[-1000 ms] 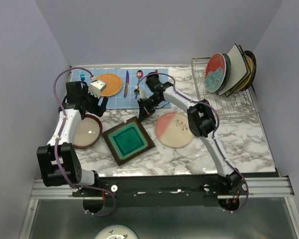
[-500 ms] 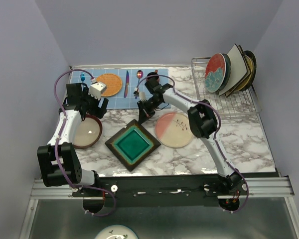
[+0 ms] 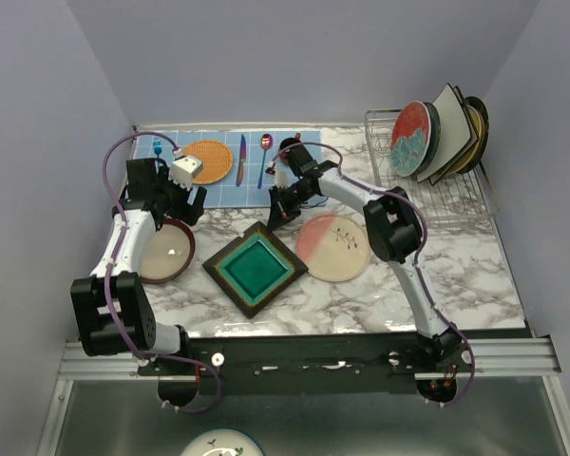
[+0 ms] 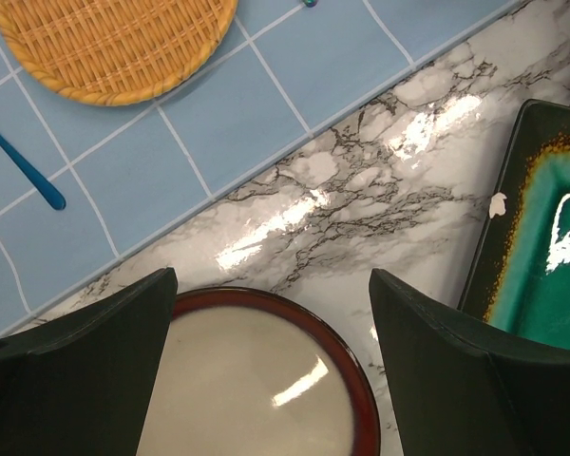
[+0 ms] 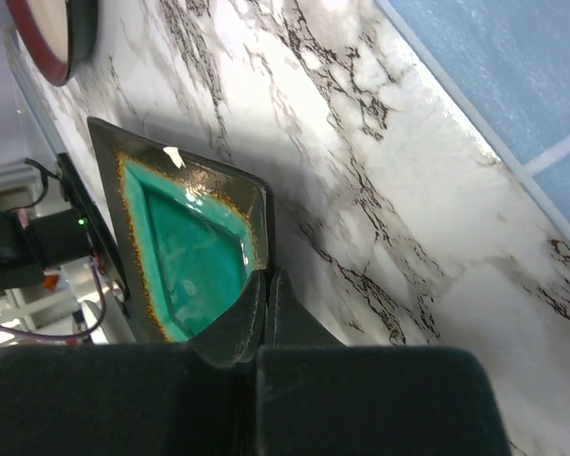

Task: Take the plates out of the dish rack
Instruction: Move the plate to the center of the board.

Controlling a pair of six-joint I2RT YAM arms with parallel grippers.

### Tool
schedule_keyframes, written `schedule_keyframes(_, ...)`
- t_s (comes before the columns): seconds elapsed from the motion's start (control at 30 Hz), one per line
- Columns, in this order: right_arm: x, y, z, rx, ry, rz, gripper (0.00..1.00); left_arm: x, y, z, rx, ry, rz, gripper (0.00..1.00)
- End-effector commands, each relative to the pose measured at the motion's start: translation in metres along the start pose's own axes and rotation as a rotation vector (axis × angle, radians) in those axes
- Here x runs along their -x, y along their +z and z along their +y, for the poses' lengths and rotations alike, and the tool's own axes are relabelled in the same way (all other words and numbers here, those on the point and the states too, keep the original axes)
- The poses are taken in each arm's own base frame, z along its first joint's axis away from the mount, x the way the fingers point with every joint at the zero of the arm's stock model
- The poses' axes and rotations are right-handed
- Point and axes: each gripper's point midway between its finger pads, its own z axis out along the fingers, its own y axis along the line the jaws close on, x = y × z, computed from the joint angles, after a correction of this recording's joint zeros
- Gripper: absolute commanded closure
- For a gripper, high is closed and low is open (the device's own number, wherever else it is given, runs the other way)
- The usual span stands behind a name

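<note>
Seemingly touching the far corner of the teal square plate (image 3: 255, 269), the right hand (image 5: 266, 290) is closed, the left hand (image 4: 268, 280) gapes empty over the red-rimmed plate (image 3: 164, 252), and more plates (image 3: 413, 138) stand in the far-right dish rack (image 3: 437, 195).

Dish rack (image 3: 437, 195): near prongs bare, plates (image 3: 413, 138) bunched at far end.
Mid-table: teal plate (image 3: 255, 268) and pink plate (image 3: 337, 252) close together.
Front right: table (image 3: 475, 275) open.

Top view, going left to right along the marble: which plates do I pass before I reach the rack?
Red-rimmed round plate → teal square plate → pink-and-cream round plate → dish rack, with the remaining plates standing in it.
</note>
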Motion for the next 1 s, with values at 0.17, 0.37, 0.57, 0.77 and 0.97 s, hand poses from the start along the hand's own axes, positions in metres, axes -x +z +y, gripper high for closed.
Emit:
schedule_keyframes(0.17,0.031,-0.012,0.018,0.044,0.041,-0.196,0.99,0.004,-0.001,0.004,0.015,-0.037,-0.013,0.09)
schedule_keyframes(0.37,0.039,-0.013,0.018,0.06,0.101,-0.248,0.99,0.004,-0.003,0.006,0.033,-0.061,-0.006,0.09)
schedule_keyframes(0.57,0.043,-0.016,0.009,0.018,0.151,-0.292,0.99,0.004,-0.004,0.006,0.04,-0.088,0.003,0.09)
schedule_keyframes(0.77,0.042,-0.029,0.007,0.0,0.196,-0.347,0.99,0.009,-0.001,0.006,0.035,-0.123,-0.005,0.09)
schedule_keyframes(0.97,0.04,-0.035,0.007,0.027,0.231,-0.409,0.99,0.007,0.002,0.004,0.028,-0.14,0.005,0.09)
